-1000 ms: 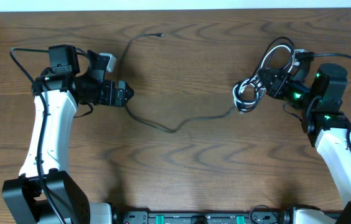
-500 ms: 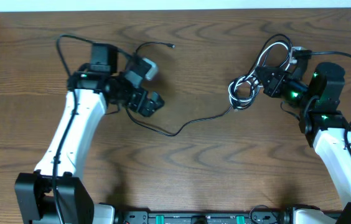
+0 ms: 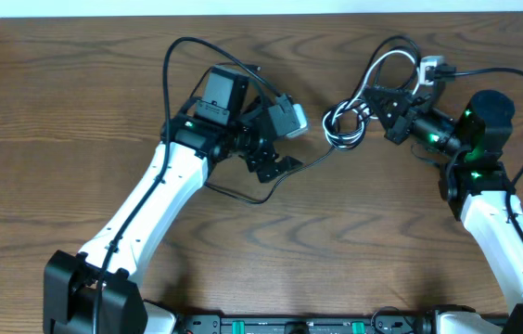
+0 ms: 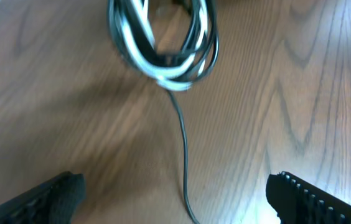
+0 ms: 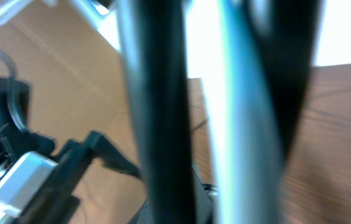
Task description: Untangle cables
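Grips a small coil of thin black and white cables (image 3: 343, 128) with the right gripper (image 3: 379, 100), pinched together on the loops, over the upper middle of the brown wood-grain table (image 3: 57, 111). Cannot tell whether resting on the wood or lifted just off it. Sends one white loop (image 3: 387, 57) arching up past the right gripper toward the far table edge. Trails a single thin black strand (image 3: 260, 199) from the coil's lower left edge, down across the wood, passing under the left gripper (image 3: 280, 167) and curling back beneath the white left arm (image 3: 150, 199). Holds the left gripper spread wide, clamped on nothing, just left of the coil and pointing toward it. From the left wrist, shows both dark ribbed fingers (image 4: 51, 199) at the bottom corners, well apart, with the strand running down the middle between them, touching neither, and the coil at the top, somewhat blurred. From the right wrist, shows only blurred black and pale cords close across the lens, with the left gripper at the lower left behind them
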Robot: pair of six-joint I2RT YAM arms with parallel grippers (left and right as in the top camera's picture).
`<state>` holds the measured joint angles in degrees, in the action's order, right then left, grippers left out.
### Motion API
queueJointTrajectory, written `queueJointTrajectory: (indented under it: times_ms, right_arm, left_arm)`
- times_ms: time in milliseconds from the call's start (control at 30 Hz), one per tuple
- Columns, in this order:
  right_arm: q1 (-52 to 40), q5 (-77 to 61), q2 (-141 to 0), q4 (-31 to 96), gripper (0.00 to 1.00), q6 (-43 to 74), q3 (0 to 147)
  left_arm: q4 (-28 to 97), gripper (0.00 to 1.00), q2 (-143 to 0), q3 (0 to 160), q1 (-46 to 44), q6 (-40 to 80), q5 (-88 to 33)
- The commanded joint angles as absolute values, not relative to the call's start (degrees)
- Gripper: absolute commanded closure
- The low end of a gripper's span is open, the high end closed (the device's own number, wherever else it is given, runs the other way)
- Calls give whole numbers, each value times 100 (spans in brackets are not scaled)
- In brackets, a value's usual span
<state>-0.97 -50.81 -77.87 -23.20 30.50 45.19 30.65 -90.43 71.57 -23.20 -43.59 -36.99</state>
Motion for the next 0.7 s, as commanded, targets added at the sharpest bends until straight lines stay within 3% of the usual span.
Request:
queueJointTrajectory:
  times_ms: [0,433,500,667]
  right_arm:
    - [-211,-5666,-7673,-2596,99,2943,4565]
    - [-585,-6233,-7673,-2902,99,2051,4565]
    - [-639,-6259,-7673,-2923,99,2047,4565]
    - [-698,-6265,-7673,-2961,99,2047,4565]
  left_arm:
    - [2851,2,-9100,7142,-2445,-4453,-3798]
    - [2556,1,-9100,7142,-2547,-4434,-4759]
    - [2554,6,-9100,7142,-2547,-4434,-4759]
    - [2552,34,-9100,7142,-2547,-4434,-4759]
